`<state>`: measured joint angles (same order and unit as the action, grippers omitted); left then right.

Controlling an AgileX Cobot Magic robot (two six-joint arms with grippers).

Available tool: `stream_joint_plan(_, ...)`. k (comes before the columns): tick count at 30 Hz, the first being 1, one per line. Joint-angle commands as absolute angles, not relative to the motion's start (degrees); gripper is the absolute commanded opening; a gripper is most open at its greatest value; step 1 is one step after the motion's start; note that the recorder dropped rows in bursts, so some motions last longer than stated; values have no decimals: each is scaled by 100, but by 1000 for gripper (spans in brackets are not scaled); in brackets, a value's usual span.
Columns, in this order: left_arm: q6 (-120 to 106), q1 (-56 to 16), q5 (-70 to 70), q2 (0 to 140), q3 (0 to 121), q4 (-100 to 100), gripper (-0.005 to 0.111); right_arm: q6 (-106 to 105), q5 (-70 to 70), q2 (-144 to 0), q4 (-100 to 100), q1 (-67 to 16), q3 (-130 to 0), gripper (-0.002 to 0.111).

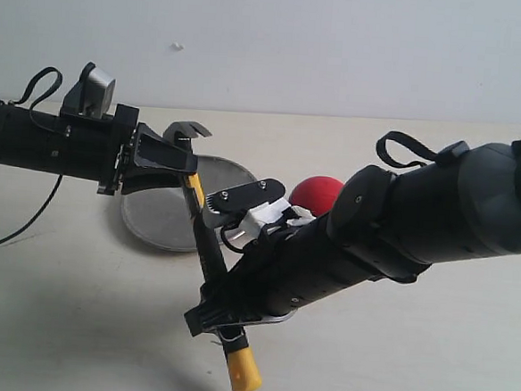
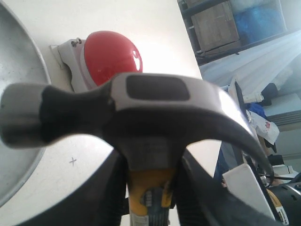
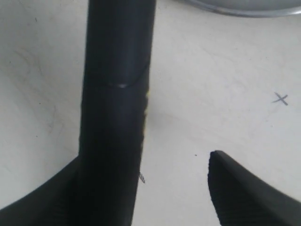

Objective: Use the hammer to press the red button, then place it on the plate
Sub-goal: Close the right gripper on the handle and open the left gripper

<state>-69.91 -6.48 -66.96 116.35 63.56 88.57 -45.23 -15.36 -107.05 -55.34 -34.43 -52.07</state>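
The hammer [image 2: 141, 113] is up in the air, not on the table [image 1: 72, 326]. The left gripper [image 1: 184, 168] is squeezed tight on its neck, right under the dark head. The long handle slants down from there. It goes between the fingers of the right gripper [image 1: 220, 322], and the yellow tip [image 1: 244, 371] sticks out past them. The right gripper's fingers are wide apart. The handle leans on one finger, with a gap to the other.

The plate [image 1: 156, 217] lies under the left gripper. The red button [image 1: 317, 192] sits close behind the right gripper.

I think the hammer could twist or slip, because only one gripper pinches it, up by the heavy end. The right arm could also bump the handle as its gripper closes.

Only the right wrist view shows that gap. Only the left wrist view shows the head pointing near the button. Only the exterior view shows the yellow tip.
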Motion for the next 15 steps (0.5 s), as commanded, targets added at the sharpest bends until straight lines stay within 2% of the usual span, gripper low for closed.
stream_joint_plan(1, -7009, -675, -6996, 11516, 6354, 9171, 0, -4646, -1443, -10740, -5553, -3459, -5269, 66)
stream_joint_plan(10, -7009, -675, -6996, 11516, 6354, 9171, 0, -4646, -1754, -11022, -5682, -3459, -5624, 62)
stream_joint_plan(13, -7009, -675, -6996, 11516, 6354, 9171, 0, -4646, -1741, -11090, -5703, -3459, -5638, 55)
stream_joint_plan(15, -7014, -675, -6996, 11516, 6354, 9171, 0, -4646, -1741, -11090, -5703, -3459, -5638, 46)
